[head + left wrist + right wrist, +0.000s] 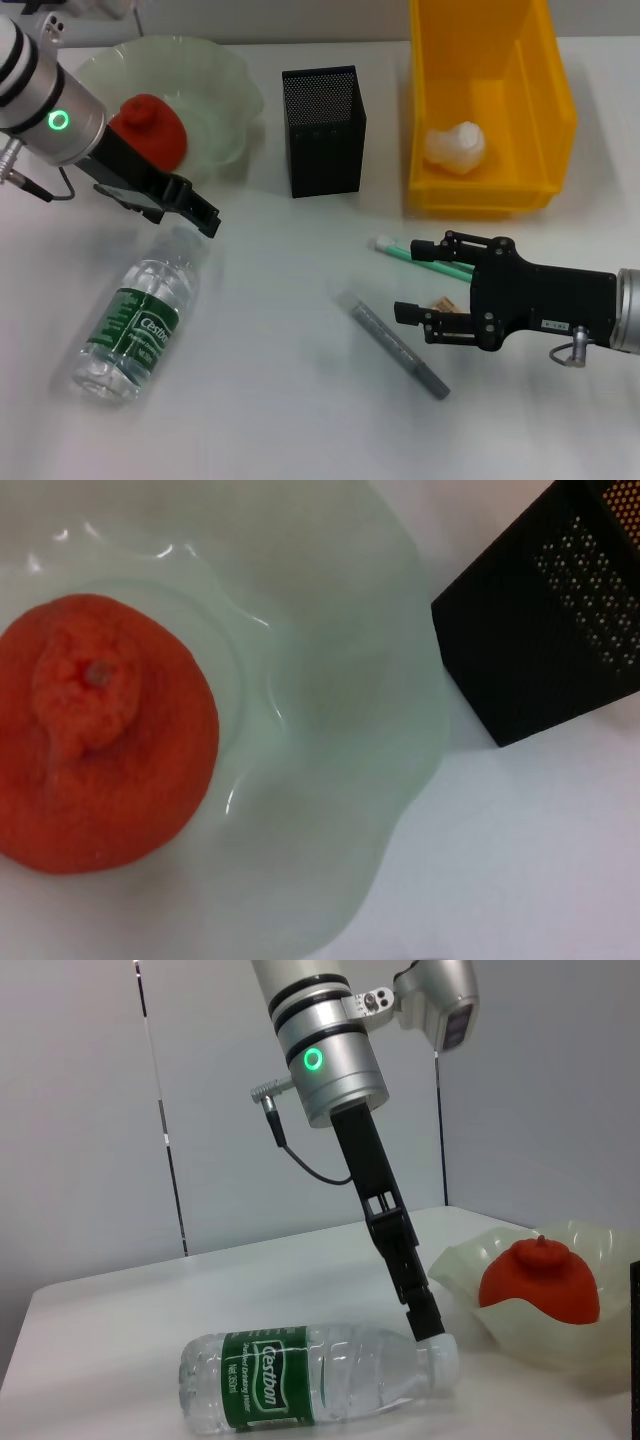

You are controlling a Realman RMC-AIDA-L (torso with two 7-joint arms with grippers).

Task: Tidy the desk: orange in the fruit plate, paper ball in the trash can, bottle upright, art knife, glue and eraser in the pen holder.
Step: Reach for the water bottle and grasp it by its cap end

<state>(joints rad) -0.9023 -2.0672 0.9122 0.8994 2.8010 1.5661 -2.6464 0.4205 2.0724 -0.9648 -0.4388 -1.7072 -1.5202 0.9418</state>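
Since the bottle (138,319) lies flat on the bench (280,420), its long axis running from its base up to the cap beside the fruit plate (215,75), the left claw (205,220) is nearer. That claw, at the cap end, is spread. The right claw (412,282), spread, sits well away from the bottle.

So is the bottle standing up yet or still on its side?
On its side. The bottle lies flat on the desk, with the left gripper at its cap end.

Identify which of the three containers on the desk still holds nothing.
The pen holder: its mesh cup looks empty, whereas the fruit plate holds the orange and the trash can the paper ball.
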